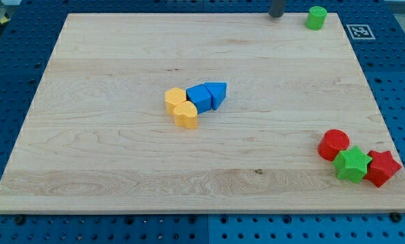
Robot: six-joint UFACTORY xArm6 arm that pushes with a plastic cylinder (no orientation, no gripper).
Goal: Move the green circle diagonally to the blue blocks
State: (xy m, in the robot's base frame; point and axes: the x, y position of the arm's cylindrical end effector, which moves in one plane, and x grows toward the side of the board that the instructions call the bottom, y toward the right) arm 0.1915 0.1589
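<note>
Pale wooden board lay across a blue pegboard table, filling most of the view. Going from the view's left, a cluster sat near the board's middle: two yellow blocks, touching each other, and just to their right the blue blocks, two pieces pressed together, one of them wedge-shaped. Further right, at the view's top edge, my tip rested on the board; it was a bare rod with no jaws, so nothing could spread or pinch. Just beside it, to the right and apart from it, stood the green circle near the board's top right corner. At the lower right huddled a red cylinder, a green star and a red star. I judged the push not yet begun: I needed to get round to the circle's upper right side, then drive it down-left toward the blue pair.
</note>
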